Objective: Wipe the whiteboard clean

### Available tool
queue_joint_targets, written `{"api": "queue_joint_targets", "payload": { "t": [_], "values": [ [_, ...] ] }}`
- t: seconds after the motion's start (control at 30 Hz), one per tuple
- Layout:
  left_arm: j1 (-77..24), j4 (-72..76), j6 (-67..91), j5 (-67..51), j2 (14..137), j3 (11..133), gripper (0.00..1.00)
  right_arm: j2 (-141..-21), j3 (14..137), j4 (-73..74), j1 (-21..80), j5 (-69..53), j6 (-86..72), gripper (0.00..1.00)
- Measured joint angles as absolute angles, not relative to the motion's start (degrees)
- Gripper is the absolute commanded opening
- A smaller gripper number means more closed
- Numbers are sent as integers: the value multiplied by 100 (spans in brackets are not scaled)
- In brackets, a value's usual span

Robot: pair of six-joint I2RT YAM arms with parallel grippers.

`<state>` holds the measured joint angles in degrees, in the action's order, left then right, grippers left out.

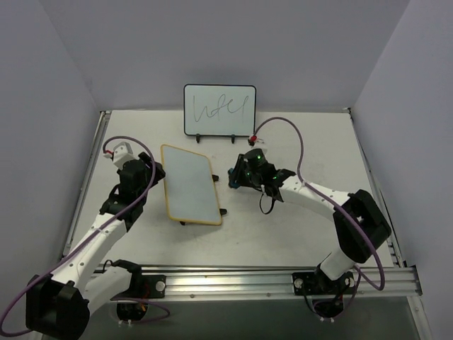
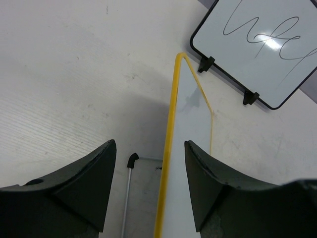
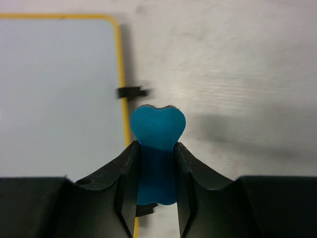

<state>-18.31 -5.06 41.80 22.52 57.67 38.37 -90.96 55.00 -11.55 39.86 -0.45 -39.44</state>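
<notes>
The whiteboard with the tan frame lies slanted in the middle of the table, its surface blank. My left gripper is open at the board's left edge. In the left wrist view the yellow frame edge runs between the spread fingers of that gripper and touches neither. My right gripper hovers just right of the board, shut on a blue bone-shaped eraser. In the right wrist view the gripper and eraser sit beside the whiteboard, close to its right frame.
A black-framed upright whiteboard with one scribble line stands at the back; it also shows in the left wrist view. A black clip foot juts from the tan board's right edge. A thin metal rod with a black tip lies under its left edge.
</notes>
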Motion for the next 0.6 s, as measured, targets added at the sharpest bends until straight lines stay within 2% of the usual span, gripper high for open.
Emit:
{"api": "queue_joint_targets", "payload": {
  "t": [0.27, 0.47, 0.6],
  "values": [
    [-1826, -1039, 4086, 2322, 5245, 4228, 69, -9360, 5649, -657, 2683, 705, -3566, 2],
    [-1815, -1258, 3795, 1780, 5260, 4563, 71, -10412, 6047, -722, 2156, 580, -3398, 18],
    [-1778, -1516, 3511, 1417, 5282, 4807, 73, -10772, 6257, -764, 1951, 484, -3306, 44]
  ]
}}
